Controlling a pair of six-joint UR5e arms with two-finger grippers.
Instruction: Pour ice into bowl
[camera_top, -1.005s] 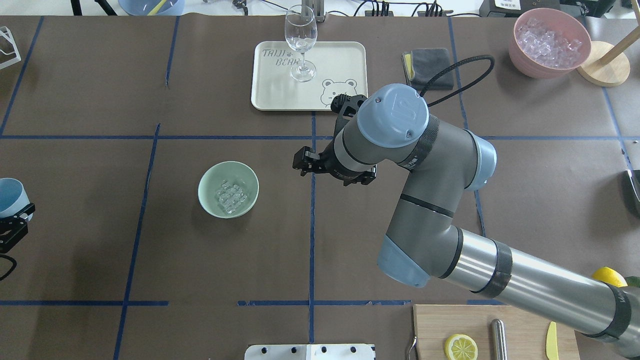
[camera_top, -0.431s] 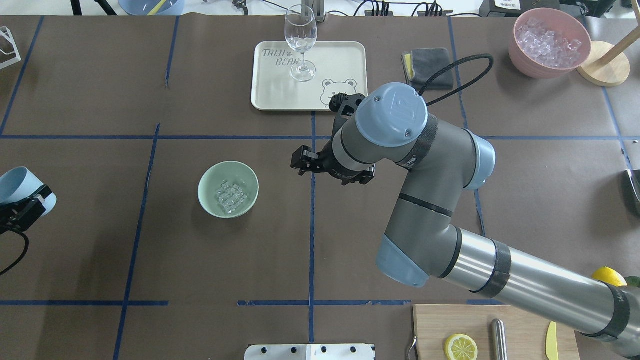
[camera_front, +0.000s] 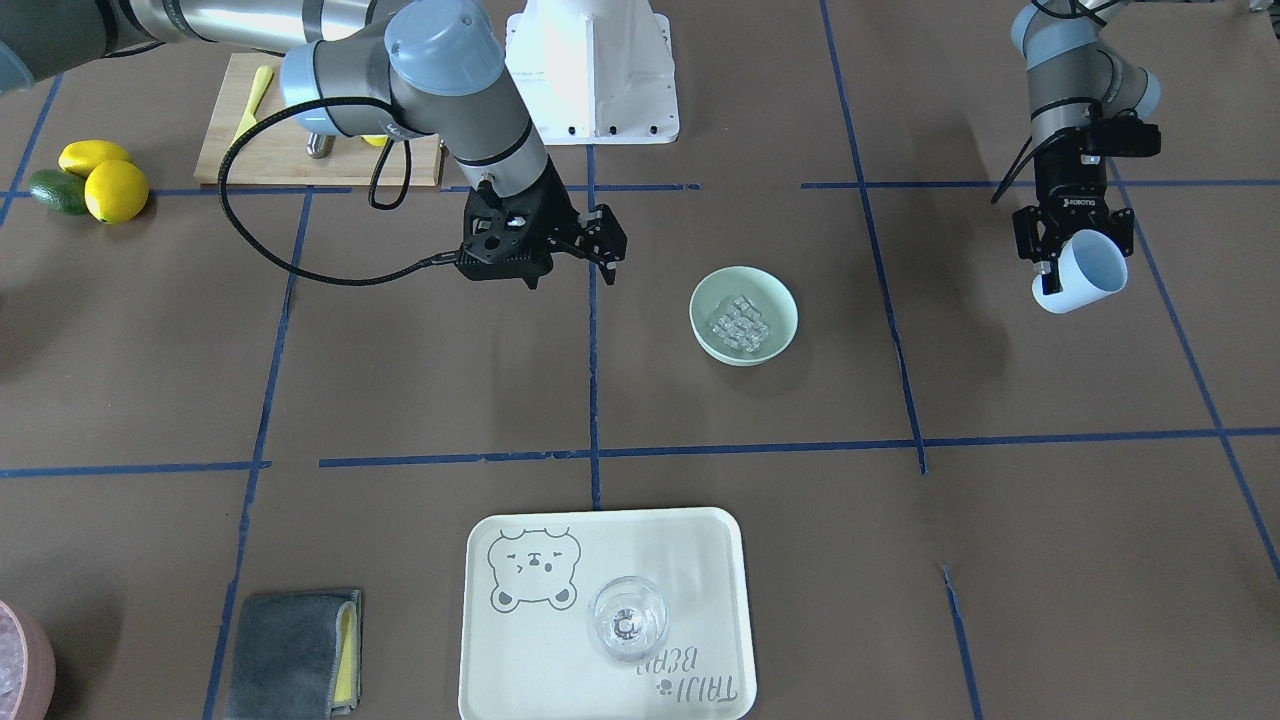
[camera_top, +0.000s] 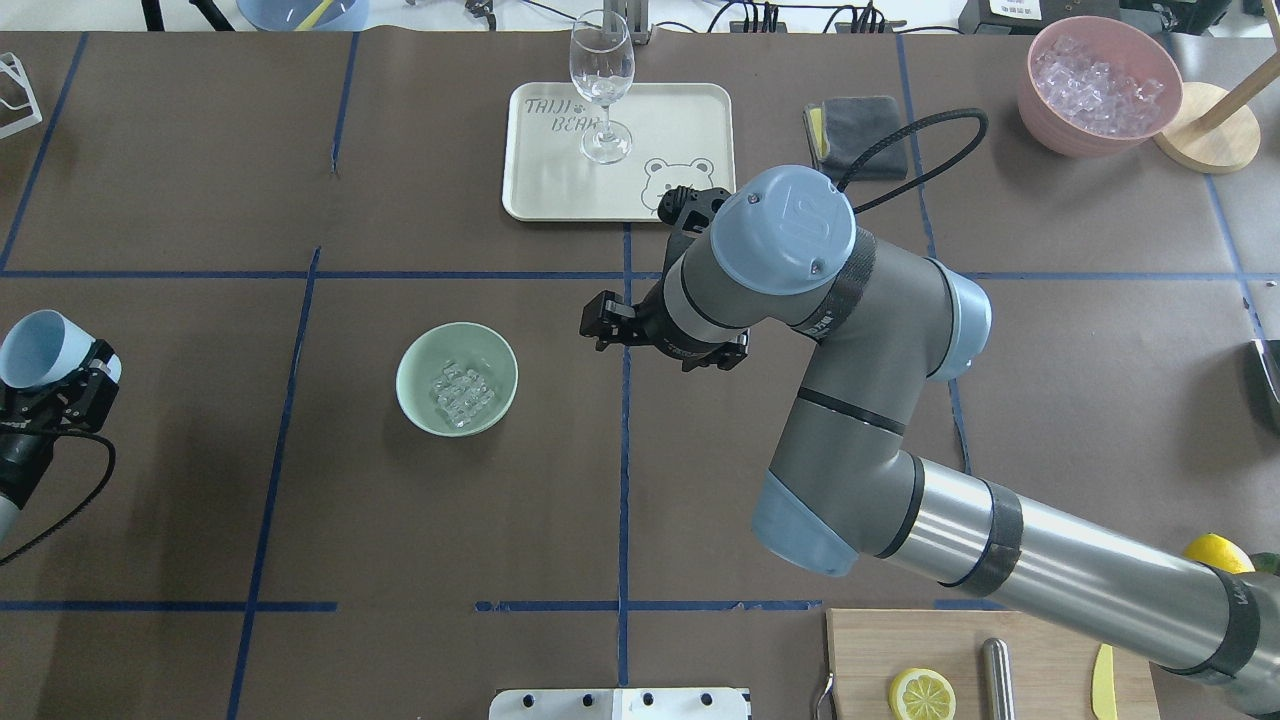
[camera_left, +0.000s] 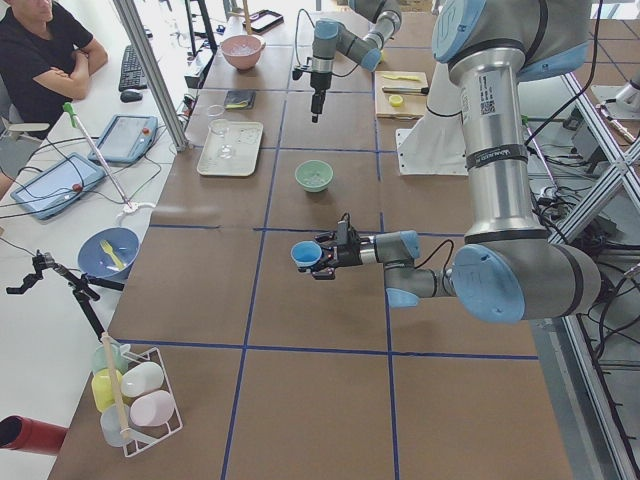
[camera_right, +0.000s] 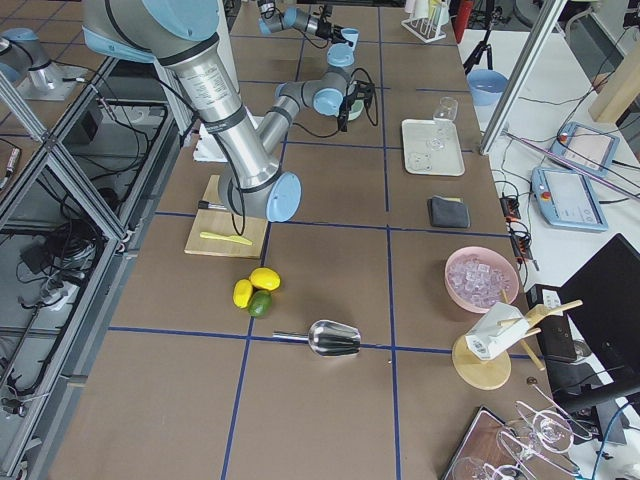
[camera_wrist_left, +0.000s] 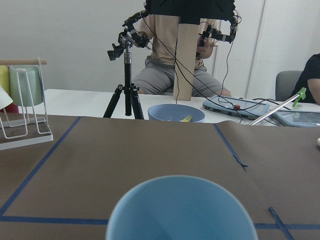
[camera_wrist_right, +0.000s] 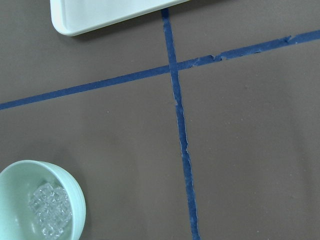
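The pale mint-green bowl (camera_top: 408, 382) stands left of the table's middle, with a cluster of clear ice (camera_top: 461, 392) cubes lying in it. It also shows in the front view (camera_front: 772, 292) with the ice (camera_front: 740, 322), and in the right wrist view (camera_wrist_right: 15, 180). My left gripper (camera_top: 62, 378) is shut on a light blue cup (camera_top: 33, 346) near the table's left edge, well apart from the bowl. The cup is tilted, with its mouth turned up and to the left, and looks empty (camera_wrist_left: 180, 212). My right gripper (camera_top: 602, 326) hovers open and empty to the right of the bowl.
A cream tray (camera_top: 690, 120) holding a wine glass (camera_top: 602, 85) sits at the back centre. A grey cloth (camera_top: 860, 135) and a pink bowl (camera_top: 1040, 110) of ice are at the back right. A cutting board (camera_top: 870, 660) with a lemon half is at the front right.
My left gripper has moved in from the left edge, and the cup has turned so that its mouth now shows from above. My right arm has barely shifted.
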